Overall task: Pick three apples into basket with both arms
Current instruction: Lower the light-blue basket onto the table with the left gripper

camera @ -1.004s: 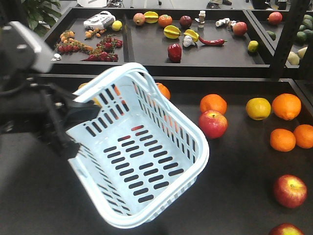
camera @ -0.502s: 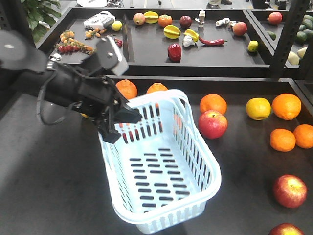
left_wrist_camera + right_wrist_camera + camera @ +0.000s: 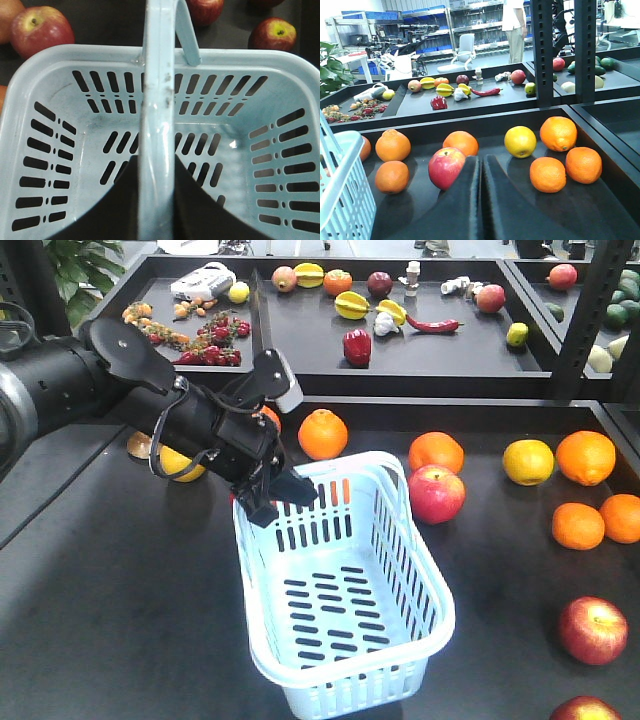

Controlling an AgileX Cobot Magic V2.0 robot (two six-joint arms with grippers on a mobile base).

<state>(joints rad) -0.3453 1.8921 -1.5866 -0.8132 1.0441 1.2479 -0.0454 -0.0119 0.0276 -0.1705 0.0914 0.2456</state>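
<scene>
The pale blue basket (image 3: 345,600) is upright in the middle of the dark table and looks empty. My left gripper (image 3: 283,490) is shut on its handle (image 3: 159,100) at the far left rim. Three red apples lie outside it: one (image 3: 436,493) just right of the basket, one (image 3: 593,630) at the right and one (image 3: 585,708) at the bottom right edge. The left wrist view shows them beyond the rim, the nearest at the top left (image 3: 42,31). My right gripper (image 3: 481,161) is shut and empty, out of the front view; the basket wall (image 3: 340,190) is at its left.
Oranges (image 3: 437,451) (image 3: 323,433) (image 3: 586,457) and a yellow citrus (image 3: 528,461) lie around the apples. Black trays (image 3: 300,330) with assorted fruit stand behind a raised edge. A dark post (image 3: 590,310) rises at the back right.
My left arm has swung right with the basket. The basket was tilted up at the left; now it hangs level and lower, further right, beside the nearest apple.
</scene>
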